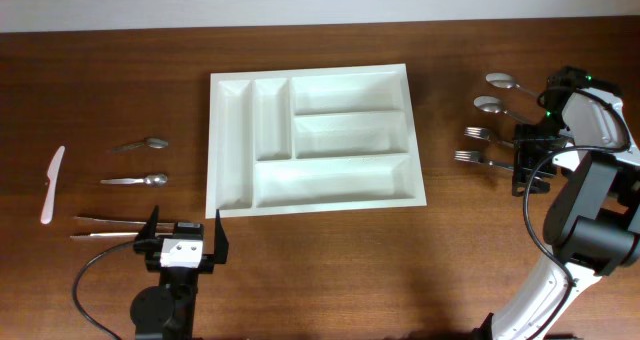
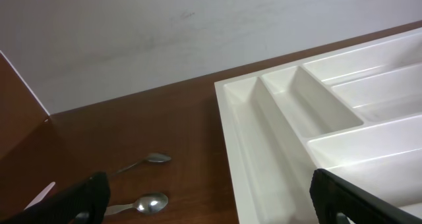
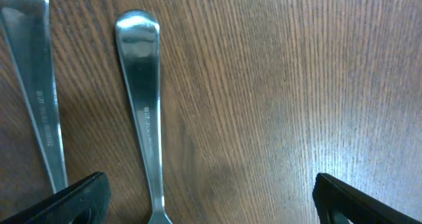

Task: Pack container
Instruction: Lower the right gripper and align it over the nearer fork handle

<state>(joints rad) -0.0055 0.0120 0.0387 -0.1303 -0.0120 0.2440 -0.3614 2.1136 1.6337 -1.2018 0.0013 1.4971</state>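
The container, a large white cutlery tray with five compartments, lies empty mid-table; its left compartments fill the right of the left wrist view. My left gripper hovers open near the table's front edge, just off the tray's front left corner. In its own view nothing lies between the fingers. My right gripper stands open over the handles of two metal forks. One handle runs between its fingers, close to the left one; a second handle lies further left.
Two large spoons lie behind the forks. Left of the tray are two small spoons, a white plastic knife and two thin metal sticks. The small spoons also show in the left wrist view.
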